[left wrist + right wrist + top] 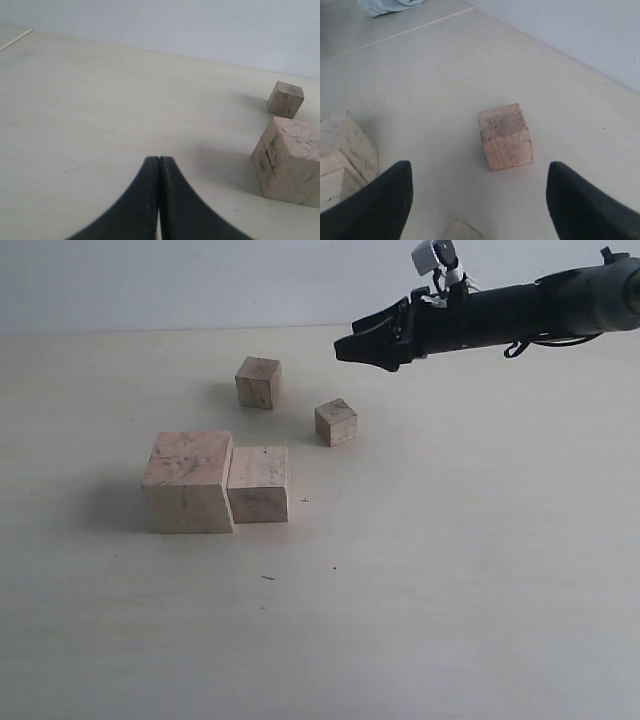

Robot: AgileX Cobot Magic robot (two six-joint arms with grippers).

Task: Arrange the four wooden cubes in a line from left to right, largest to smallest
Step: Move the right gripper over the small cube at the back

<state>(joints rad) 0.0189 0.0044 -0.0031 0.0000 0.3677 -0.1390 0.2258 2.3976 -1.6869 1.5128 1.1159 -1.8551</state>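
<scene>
The largest wooden cube (pixel 187 482) stands left of centre with the second-largest (pixel 258 484) touching its right side. The third cube (pixel 258 382) sits alone farther back, and the smallest (pixel 336 422) lies to its right, nearer. My right gripper (pixel 345 348) hovers open above the table behind the smallest cube, holding nothing. In its wrist view, the right gripper (pixel 480 167) faces the third cube (pixel 505 136), and a corner of the smallest cube (pixel 462 231) shows below. My left gripper (pixel 159 159) is shut and empty, with the largest cube (pixel 290 165) off to one side.
The pale tabletop (pixel 450 570) spreads wide around the cubes, with a light wall behind. A small dark mark (pixel 304 501) lies on the table just right of the second-largest cube. The left arm is outside the exterior view.
</scene>
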